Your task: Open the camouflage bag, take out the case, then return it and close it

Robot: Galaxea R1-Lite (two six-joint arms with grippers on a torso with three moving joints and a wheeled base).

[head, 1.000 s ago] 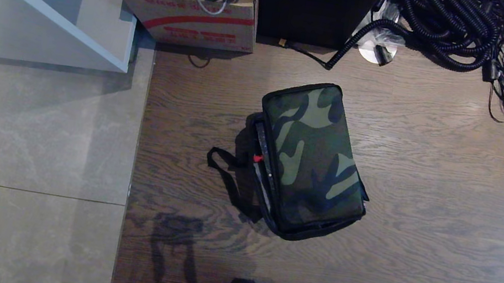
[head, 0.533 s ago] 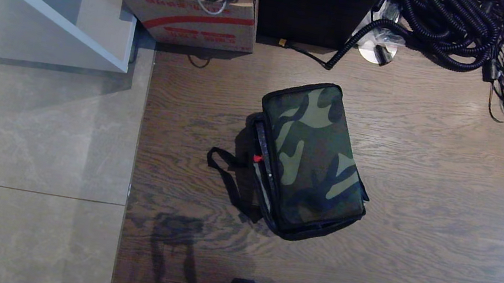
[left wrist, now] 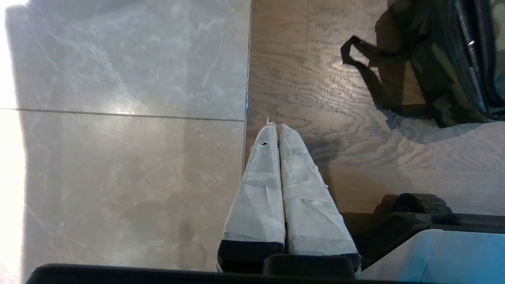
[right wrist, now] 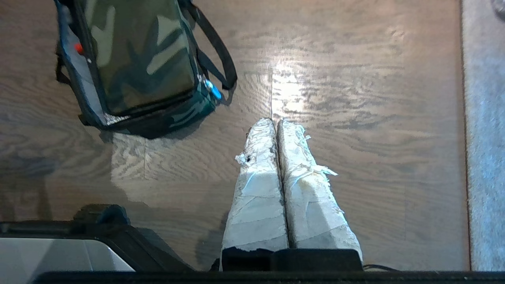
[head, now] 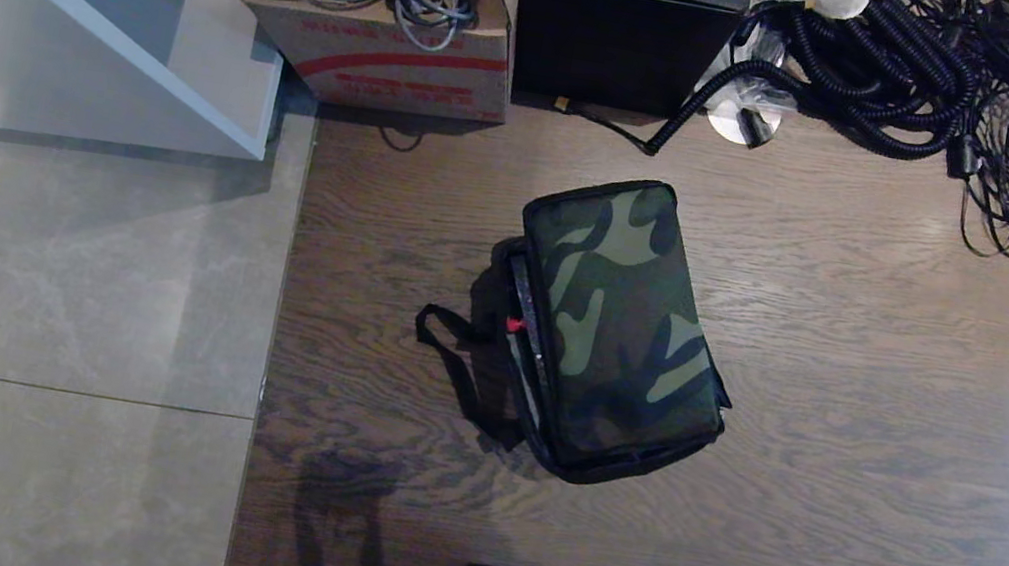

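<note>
Nothing moved; camouflage bag lid ajar, red edge; both hands clenched.

Camouflage bag green, brown, black blotches, black trim, black strap, small red tab; floor dark brown wood grain, pale grey marble tile at left; cardboard box tan, red stripe; black box; black cables; fingers wrapped white

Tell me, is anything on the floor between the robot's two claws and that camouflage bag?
Nothing visible. The left gripper and right gripper, both shut, hang over the floor short of the camouflage bag, with only bare wooden floor between. The cardboard box, black box and cables lie beyond the bag.
</note>
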